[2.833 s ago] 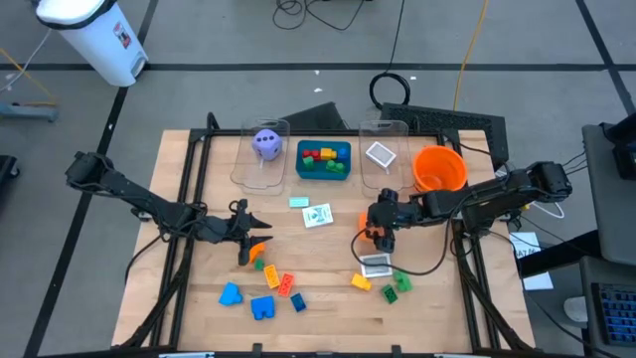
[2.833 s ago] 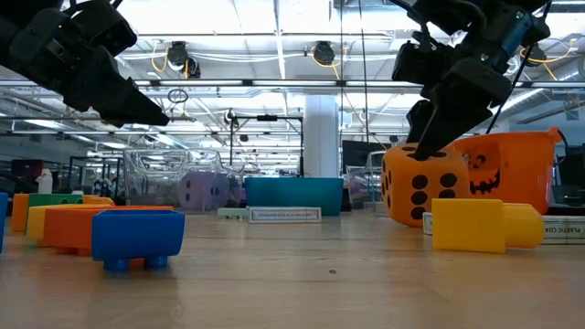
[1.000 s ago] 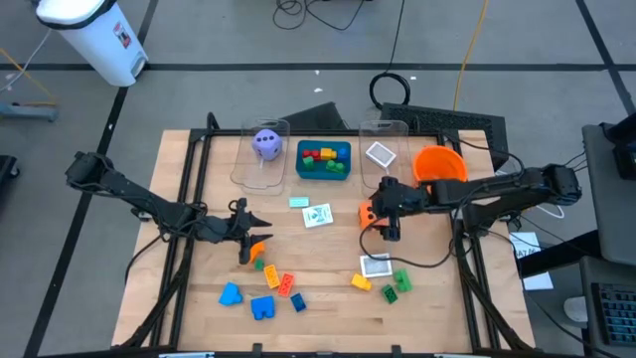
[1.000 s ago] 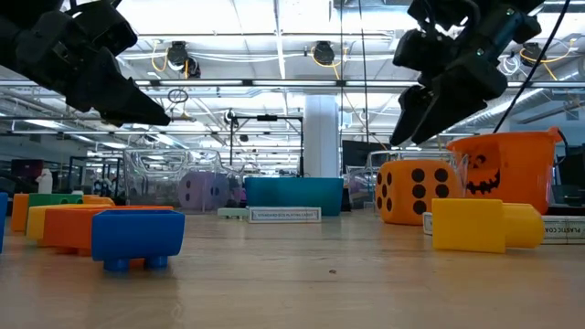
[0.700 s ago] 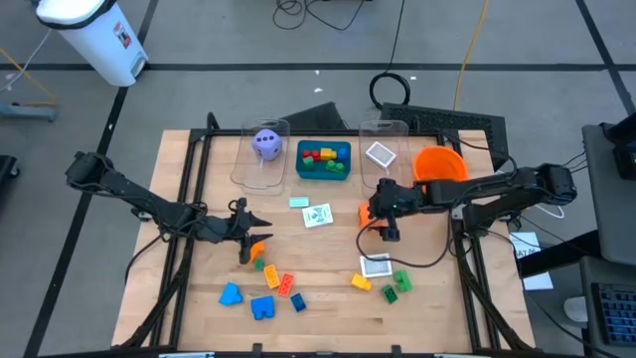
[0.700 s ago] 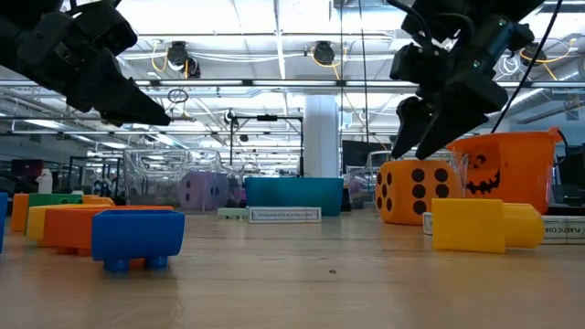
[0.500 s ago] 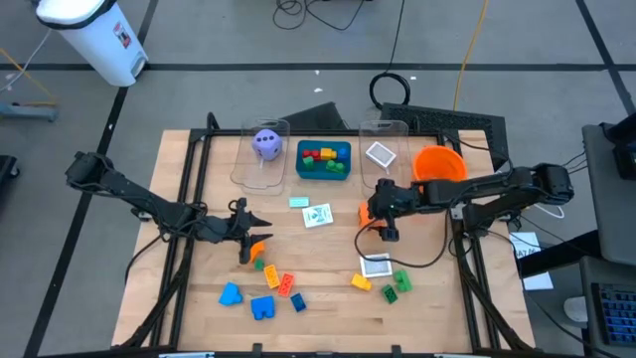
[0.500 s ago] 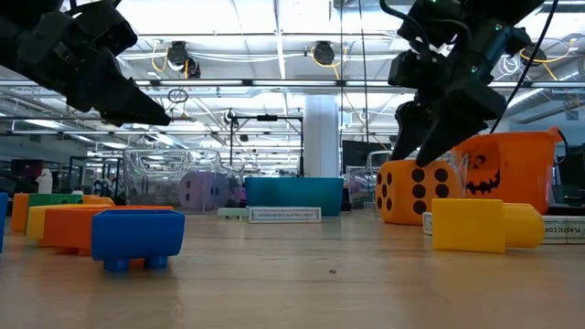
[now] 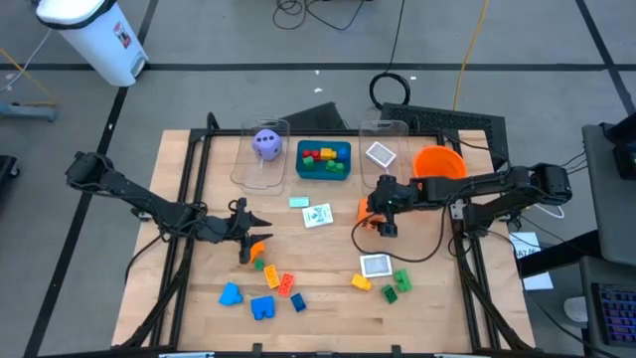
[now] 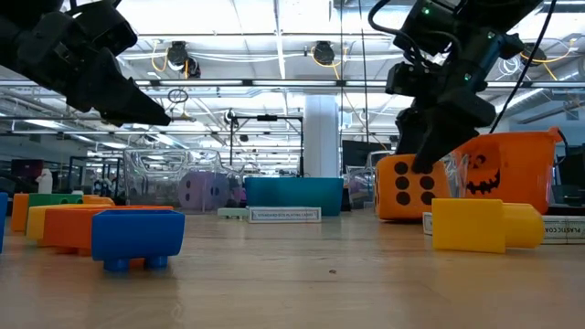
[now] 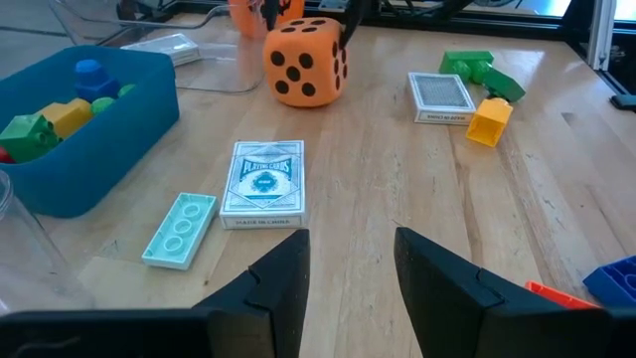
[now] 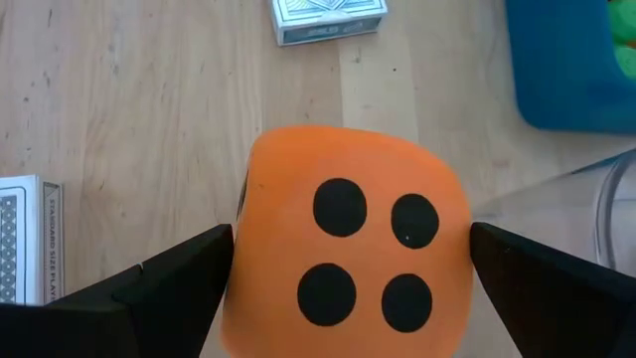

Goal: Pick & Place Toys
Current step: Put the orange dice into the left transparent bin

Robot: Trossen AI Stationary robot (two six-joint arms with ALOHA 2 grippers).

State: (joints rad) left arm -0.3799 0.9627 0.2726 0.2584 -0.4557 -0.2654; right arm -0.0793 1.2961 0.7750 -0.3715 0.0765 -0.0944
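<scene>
Right pincer (image 9: 376,212) down over orange dotted die (image 9: 367,211), fingers (image 12: 169,283) spread wide on either side of it; contact with the die's faces not discernible. Die resting on wooden surface (image 9: 328,298), right of centre, near side of the clear bin (image 9: 379,154) holding a card, just left of orange bowl (image 9: 439,167). Left pincer (image 9: 250,236) hovering over left-centre of surface, fingers partly apart, nothing between them. Loose bricks (image 9: 279,283) along near edge; purple die (image 9: 265,143) in far-left clear bin.
</scene>
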